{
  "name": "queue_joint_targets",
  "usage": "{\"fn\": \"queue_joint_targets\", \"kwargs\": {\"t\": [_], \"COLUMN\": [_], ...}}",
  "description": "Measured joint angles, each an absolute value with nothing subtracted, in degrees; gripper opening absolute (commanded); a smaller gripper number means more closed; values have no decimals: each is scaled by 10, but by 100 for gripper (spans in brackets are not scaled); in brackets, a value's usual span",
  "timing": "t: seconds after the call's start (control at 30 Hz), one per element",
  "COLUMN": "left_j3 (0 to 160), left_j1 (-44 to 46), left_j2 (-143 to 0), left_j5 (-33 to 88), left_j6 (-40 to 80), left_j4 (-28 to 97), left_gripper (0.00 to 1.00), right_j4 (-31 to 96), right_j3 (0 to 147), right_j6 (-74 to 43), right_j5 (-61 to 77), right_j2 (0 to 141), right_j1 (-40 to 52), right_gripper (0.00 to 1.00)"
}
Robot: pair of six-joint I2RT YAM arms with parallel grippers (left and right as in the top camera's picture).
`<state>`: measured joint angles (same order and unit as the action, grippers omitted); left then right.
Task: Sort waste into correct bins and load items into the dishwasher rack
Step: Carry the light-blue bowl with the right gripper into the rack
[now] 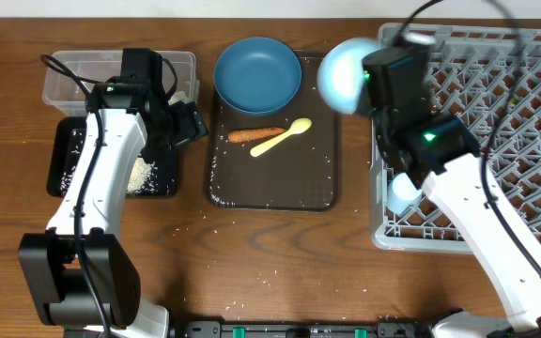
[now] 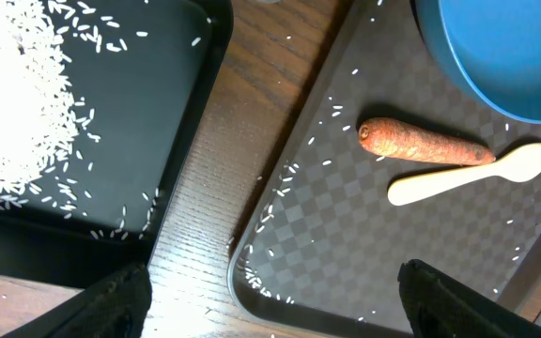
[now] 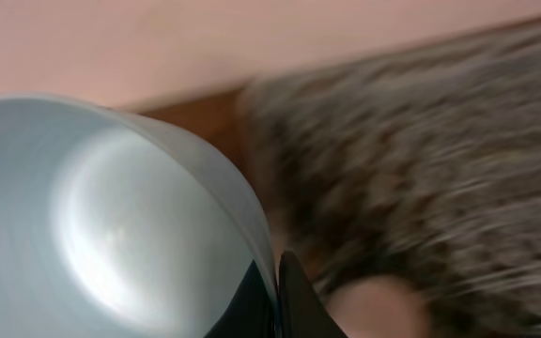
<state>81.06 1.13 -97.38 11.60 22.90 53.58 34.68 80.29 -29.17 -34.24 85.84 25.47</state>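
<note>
Overhead, the bowl [image 1: 344, 75] hung tipped on its edge just beside the corner of the rack [image 1: 533, 113], off the counter [image 1: 252, 253]. My right fingers [image 3: 275, 299] were pinched narrow on its thin rim. The right wrist view was too blurred to read the pegs.

To do this step well, I judged I should carry the bowl over the lattice and stand it on edge between two rows of pegs. I should let go only once it leaned on them. It should land clear of the small cup [image 1: 402, 192] already lying in the rack. The bowl looked smooth, glossy, round and thin-walled, so a rim pinch could slip if I swung it fast. The rack was stiff grey plastic, an open grid with upright pegs.

My left fingers [image 1: 193, 124] hovered spread wide and empty between the black tray [image 1: 69, 155] and the brown tray [image 1: 317, 188]. A heap of loose rice [image 1: 141, 176] lay in the black tray, with stray grains on both trays and the counter. On the brown tray's checkered surface lay a rough, tapered orange-brown stick [image 1: 256, 134]. Just beside it were a smooth pale yellow spoon [image 1: 282, 137] and the matte blue plate [image 1: 257, 72].
</note>
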Motion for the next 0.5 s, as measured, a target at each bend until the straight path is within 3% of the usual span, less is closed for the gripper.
{"fn": "queue_joint_targets", "kwargs": {"t": [0.23, 0.5], "left_j3": [810, 810], "left_j1": [11, 11], "left_j2": [-974, -974], "left_j5": [115, 115], "left_j6": [229, 229], "left_j4": [536, 536], "left_gripper": [90, 94], "right_j4": [188, -110], "right_j3": [802, 800], "right_j6": [-253, -45], "right_j5": [-599, -730], "right_j2": [927, 1072], "right_j1": [214, 147], "right_gripper": [1, 1]}}
